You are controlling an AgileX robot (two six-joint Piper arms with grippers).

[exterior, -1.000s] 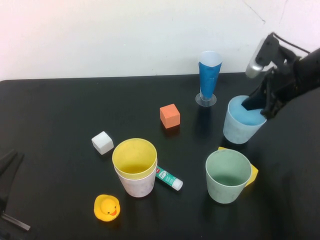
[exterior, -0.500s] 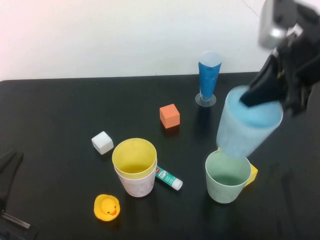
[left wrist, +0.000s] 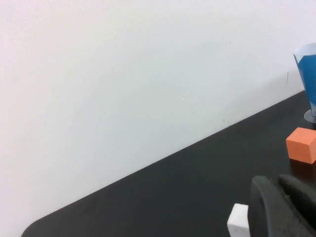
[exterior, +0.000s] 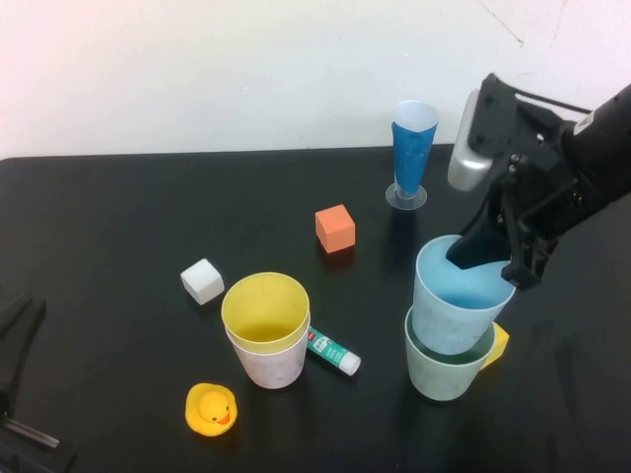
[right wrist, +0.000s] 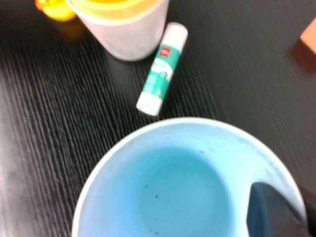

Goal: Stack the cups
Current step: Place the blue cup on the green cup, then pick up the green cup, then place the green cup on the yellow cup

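The right gripper (exterior: pixel 490 258) is hanging over the table's right side, pinching a cup rim. The left gripper (exterior: pixel 15 345) is resting closed by the table's front left corner.

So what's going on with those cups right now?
Right gripper shut on blue cup, lowered into green cup. Left gripper shut, parked. Yellow cup nested in pink cup.

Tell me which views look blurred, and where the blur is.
High view: sharp throughout, with the right gripper shut on the light blue cup. Right wrist view: soft, glue stick smeared. Left wrist view: left gripper, shut, is a blurred dark mass.
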